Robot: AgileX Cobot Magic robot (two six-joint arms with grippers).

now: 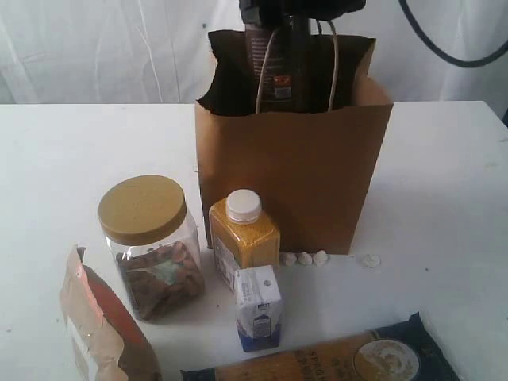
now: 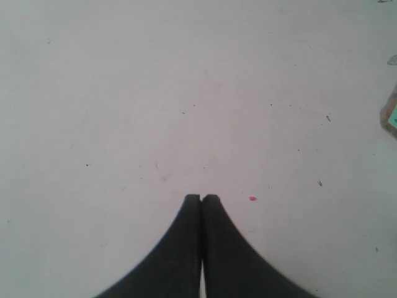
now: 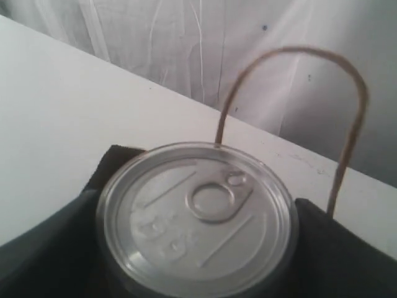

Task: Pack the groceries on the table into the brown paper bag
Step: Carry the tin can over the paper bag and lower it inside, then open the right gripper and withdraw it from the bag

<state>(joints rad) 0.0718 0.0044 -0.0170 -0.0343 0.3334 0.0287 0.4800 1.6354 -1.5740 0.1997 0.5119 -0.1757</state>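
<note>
My right gripper (image 3: 195, 248) is shut on the dark can (image 3: 195, 214), black fingers on both sides of its silver pull-tab lid. In the exterior view the can (image 1: 274, 59) hangs upright in the mouth of the brown paper bag (image 1: 294, 175), under the gripper (image 1: 302, 8). In front of the bag on the table (image 1: 55, 159) stand the clear jar (image 1: 155, 250), the yellow bottle (image 1: 244, 238) and the small carton (image 1: 258, 308). The orange-brown pouch (image 1: 99, 325) and the long packet (image 1: 341, 357) lie at the near edge. My left gripper (image 2: 201, 197) is shut and empty over bare tabletop.
Small white pebble-like bits (image 1: 305, 258) lie at the bag's front foot. A twisted paper handle (image 3: 291, 93) arches just beyond the can. A tan-and-teal edge (image 2: 391, 118) of something shows at the border of the left wrist view.
</note>
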